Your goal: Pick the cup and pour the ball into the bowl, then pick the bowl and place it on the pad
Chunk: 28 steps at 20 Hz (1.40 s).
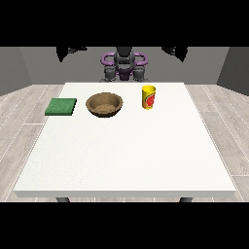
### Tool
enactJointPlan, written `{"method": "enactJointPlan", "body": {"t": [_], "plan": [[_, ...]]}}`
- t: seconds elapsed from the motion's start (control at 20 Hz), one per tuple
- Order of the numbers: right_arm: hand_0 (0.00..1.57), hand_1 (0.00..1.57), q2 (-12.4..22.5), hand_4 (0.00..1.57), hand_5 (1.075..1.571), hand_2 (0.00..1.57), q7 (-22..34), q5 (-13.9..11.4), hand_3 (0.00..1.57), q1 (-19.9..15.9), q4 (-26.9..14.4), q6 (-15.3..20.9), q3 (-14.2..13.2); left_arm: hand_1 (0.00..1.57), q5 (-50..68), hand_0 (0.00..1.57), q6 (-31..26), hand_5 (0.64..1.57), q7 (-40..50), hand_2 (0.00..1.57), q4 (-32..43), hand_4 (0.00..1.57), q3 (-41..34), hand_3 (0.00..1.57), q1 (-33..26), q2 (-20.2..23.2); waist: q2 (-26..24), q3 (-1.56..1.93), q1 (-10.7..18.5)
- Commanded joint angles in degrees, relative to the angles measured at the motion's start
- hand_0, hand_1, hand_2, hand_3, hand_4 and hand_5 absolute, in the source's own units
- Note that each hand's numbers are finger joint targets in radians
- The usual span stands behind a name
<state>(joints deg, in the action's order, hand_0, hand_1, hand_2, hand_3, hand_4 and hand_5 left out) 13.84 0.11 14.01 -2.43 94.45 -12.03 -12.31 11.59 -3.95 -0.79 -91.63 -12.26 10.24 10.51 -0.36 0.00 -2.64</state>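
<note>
Sitting upright at one o'clock on the white table (121, 155), the yellow cup (149, 97) is right of the brown bowl (104, 104), the green pad (61, 107) at ten o'clock; both hands' state cannot be told.

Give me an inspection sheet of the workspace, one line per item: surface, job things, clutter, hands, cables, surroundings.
Surface: large white table, nothing spilled on it.
Job's things: yellow cup with red print upright at the view's right; brown wooden bowl in the middle; flat green square pad at the view's left. All apart. Ball not visible.
Clutter: nothing seen.
Hands: both partly seen at the view's top; neither reaches over the table.
Cables: nothing seen.
Surroundings: grey plank floor, grey walls.
</note>
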Motion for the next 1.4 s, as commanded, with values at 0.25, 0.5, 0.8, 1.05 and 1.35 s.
{"method": "enactJointPlan", "body": {"t": [0.25, 0.5, 0.8, 1.05, 1.35], "plan": [[0.0, 0.0, 0.14, 0.0, 1.571, 0.0, -6.66, -1.27, 0.0, -3.43, -6.14, -2.49, -0.87, 0.0, -5.93, 0.0, 1.0, 1.526, -17.42, 0.0, 12.81, 0.0, 1.94, 0.0, 1.56, -3.93, 6.68, -0.01, -0.88], [0.0, 0.0, -2.89, 0.0, 1.571, 0.0, -7.35, -3.38, 0.0, -3.65, -0.64, -1.04, 3.05, 0.0, -9.4, 0.0, 5.3, 1.52, -30.12, 0.0, 23.9, 0.0, 1.67, 0.0, 3.65, -7.97, 10.49, -0.05, -5.45], [0.0, 0.0, -0.04, 0.0, 1.57, 0.0, -9.82, -0.63, 0.0, -6.15, -6.42, -3.62, -1.44, 0.0, -8.73, 0.0, 5.81, 1.519, -36.39, 0.0, 36.9, 0.0, -1.3, 0.0, 10.22, -5.93, 12.73, -0.03, -4.77], [0.0, 0.0, 0.81, 0.0, 1.571, 0.0, -11.27, -0.16, 0.0, -3.94, -7.11, -6.69, -1.67, 0.0, -8.28, 0.0, 5.28, 1.519, -44.5, 0.0, 46.05, 0.0, -3.46, 0.0, 12.2, -4.14, 13.22, -0.04, -5.73], [0.0, 0.0, -1.27, 0.0, 1.571, 0.0, -17.44, -3.35, 0.0, -5.09, -9.19, -6.43, 0.26, 0.0, -9.3, 0.0, 8.4, 1.521, -50.29, 0.0, 52.7, 0.0, -3.31, 0.0, 16.71, -5.9, 17.24, -0.04, -6.51]]}}
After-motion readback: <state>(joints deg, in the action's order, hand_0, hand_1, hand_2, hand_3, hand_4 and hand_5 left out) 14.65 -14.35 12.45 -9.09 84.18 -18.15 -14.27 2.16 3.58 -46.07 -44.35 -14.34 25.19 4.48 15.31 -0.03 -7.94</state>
